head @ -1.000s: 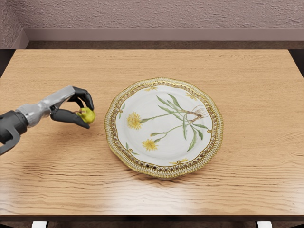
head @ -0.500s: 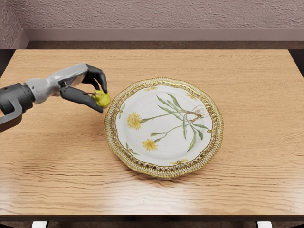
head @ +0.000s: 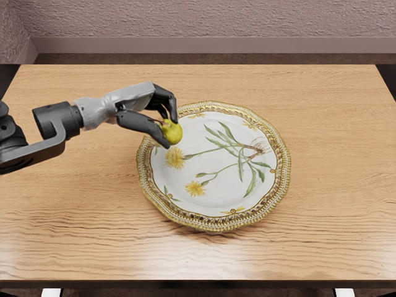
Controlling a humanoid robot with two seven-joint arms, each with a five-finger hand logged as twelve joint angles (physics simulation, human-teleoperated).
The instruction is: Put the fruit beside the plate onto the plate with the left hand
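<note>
The left hand [head: 146, 110] reaches in from the left edge, its grey forearm crossing above the wooden bench [head: 74, 216]. Its dark fingers [head: 143, 125] are curled and closed on a small yellow-green fruit [head: 172, 132], which is pinched at their tips between the upper fingers and the lower one. The fruit is over the upper left part of the plate [head: 286, 162], just inside the gilded, pierced rim and just above the uppermost of the painted yellow flowers. Whether the fruit touches the plate's surface cannot be told from this view. The plate is round and white with a painted stem and leaves. It lies flat on the bench a little right of centre. A textured wall [head: 204, 18] runs behind the bench's far edge.
</note>
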